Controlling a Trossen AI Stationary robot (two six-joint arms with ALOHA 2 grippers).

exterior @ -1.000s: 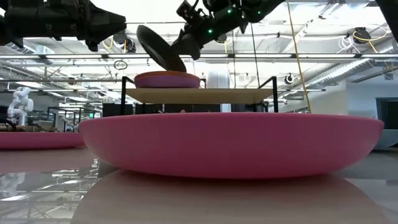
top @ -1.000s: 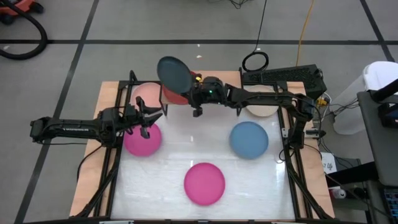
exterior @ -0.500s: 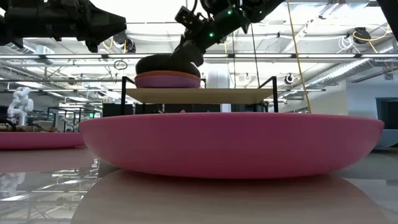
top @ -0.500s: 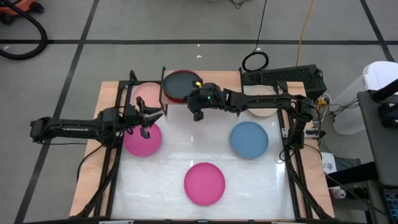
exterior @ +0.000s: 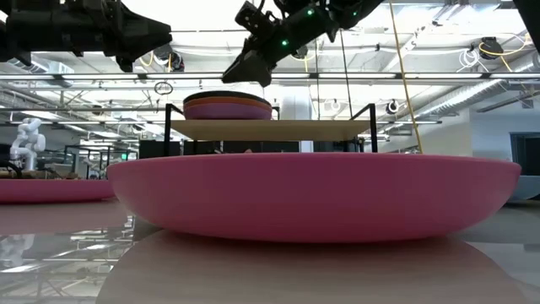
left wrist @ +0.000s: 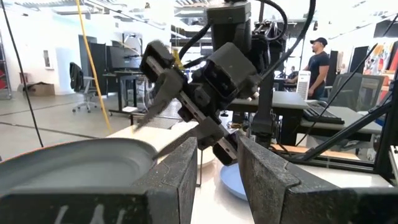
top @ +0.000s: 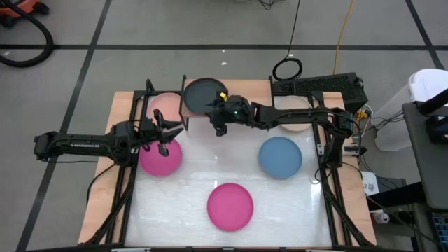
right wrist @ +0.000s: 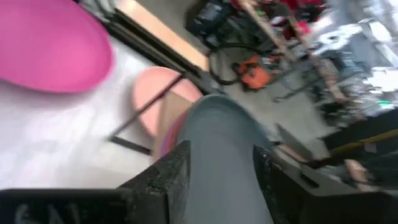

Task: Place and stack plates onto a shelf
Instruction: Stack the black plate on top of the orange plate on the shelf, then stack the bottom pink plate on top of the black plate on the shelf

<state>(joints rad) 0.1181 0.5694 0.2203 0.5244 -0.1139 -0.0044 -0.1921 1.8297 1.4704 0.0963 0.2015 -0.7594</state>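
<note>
shelf (exterior: 270, 128) running level across the counter's (top: 189, 210) far edge. black plate (top: 201, 93) lying flat atop the stack on its left part. right hand (top: 218, 123) just beside, fingers apart, empty. left hand (top: 165, 133) over magenta plate (top: 159, 158), fingers spread.

You have a light-wood shelf (exterior: 270, 129) on thin black metal legs; smooth, matt hot pink plate (exterior: 312, 196); glossy, reflective white tabletop (top: 203, 168); rough-textured dark gripper fingers (left wrist: 264, 180).

Yellow cable (top: 342, 38) and black cable loop (top: 287, 68) on floor; person (left wrist: 317, 62) standing beyond table.
</note>
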